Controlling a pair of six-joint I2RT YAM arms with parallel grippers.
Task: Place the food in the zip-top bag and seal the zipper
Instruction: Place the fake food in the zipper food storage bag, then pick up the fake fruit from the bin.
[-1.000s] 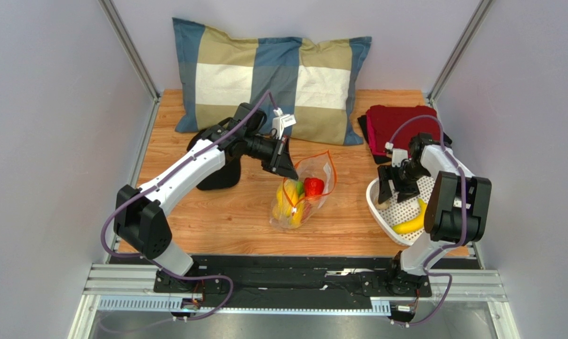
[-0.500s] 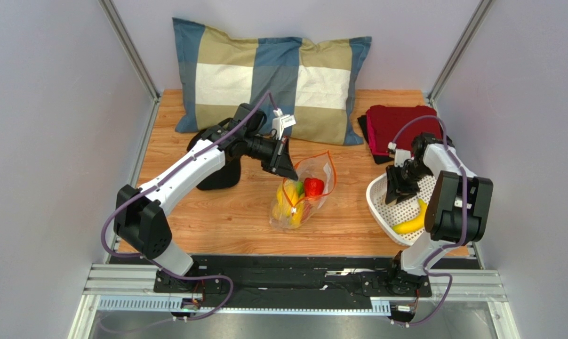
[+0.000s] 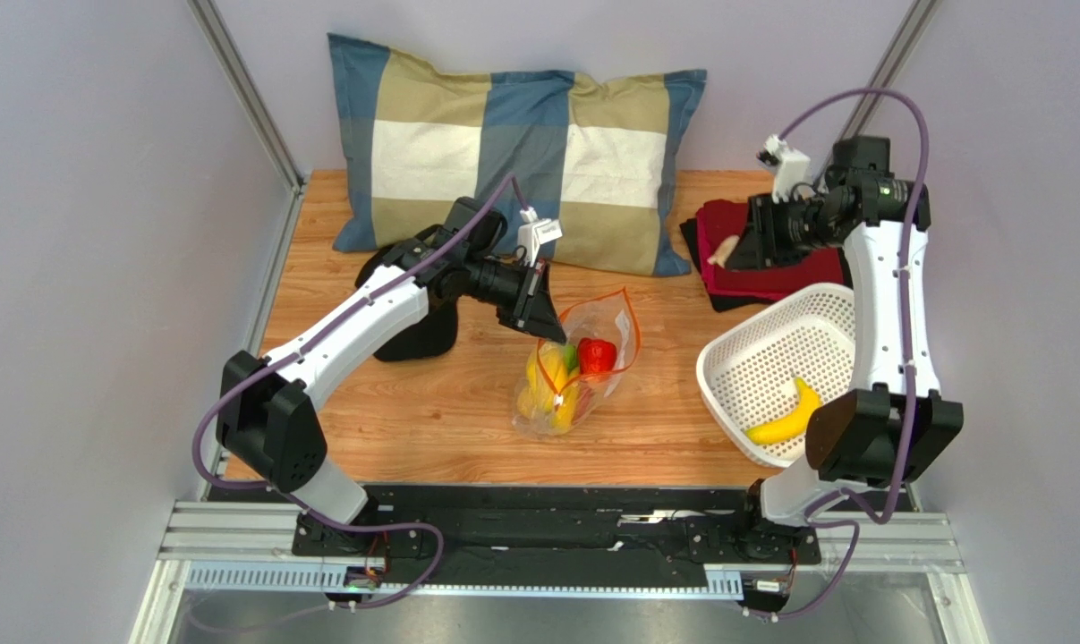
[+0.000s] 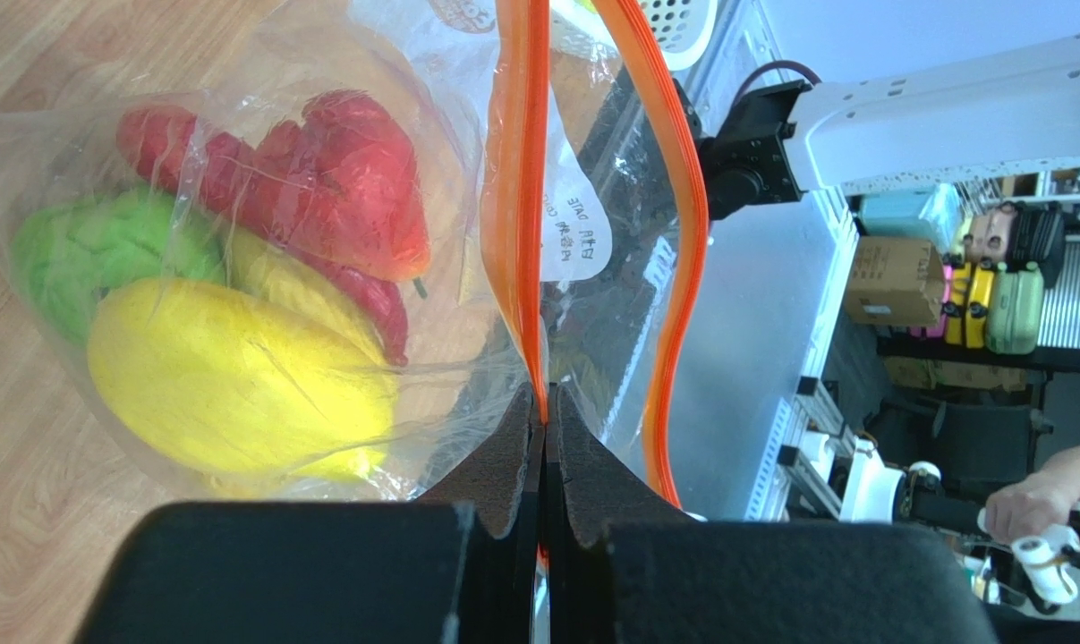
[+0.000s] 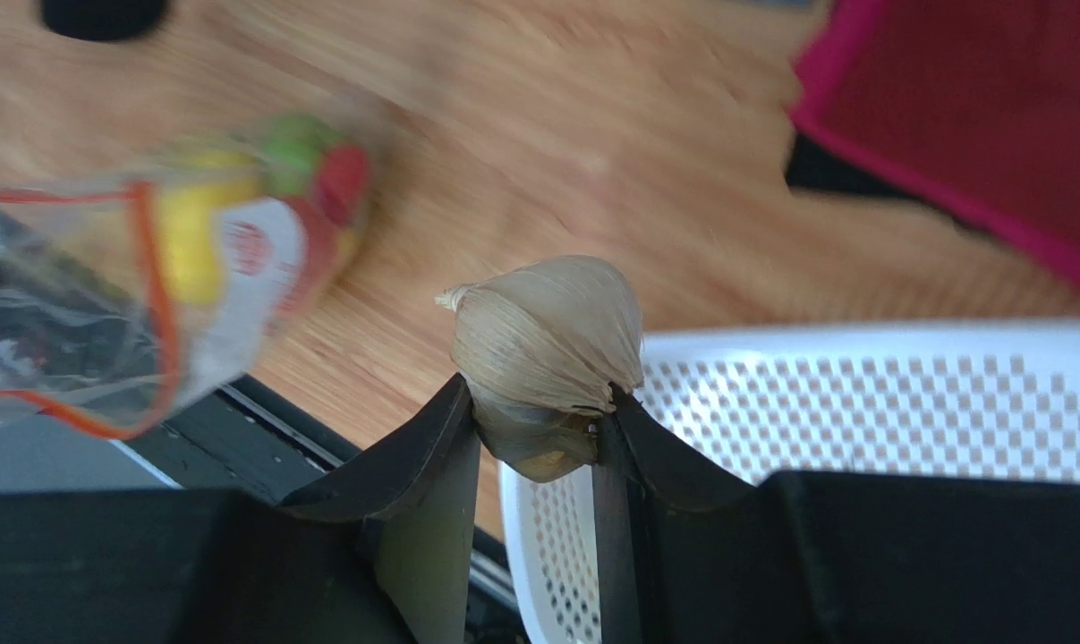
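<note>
Step in hand: judged to be carrying the beige round piece (image 5: 552, 329) across to the open bag.
Right fingers (image 5: 424, 470): grasping the beige round piece by its lower half, raised over the red cloth (image 3: 774, 279) at the far right.
Left fingers (image 4: 505, 463): clenched on one lip of the zipper (image 4: 521, 201), holding the bag's mouth up.
Zip-top bag (image 3: 599, 352): on the tabletop (image 3: 411, 403) between the arms, well apart from the right fingers.
Mouth: the two orange strips stand apart in the left wrist view, so it reads as open.
Contents: red piece (image 4: 330, 161), green piece (image 4: 75, 248) and yellow pieces (image 4: 222, 376), bunched at the closed end.
Banana (image 3: 784, 413): lies in the white basket (image 3: 760, 352), not yet bagged.
Good approach: bring the piece over the gap between the strips, lower it past the free lip, and only then let go.
Left arm's part: keep the held lip high and steady, so the mouth does not fold shut.
Risk: the grip sits low on a rounded piece, so it may roll out if swung fast; brushing the free lip could close the gap.
View limit: the bag is blurred in the right wrist view, so the gap's width probably needs checking from above.
</note>
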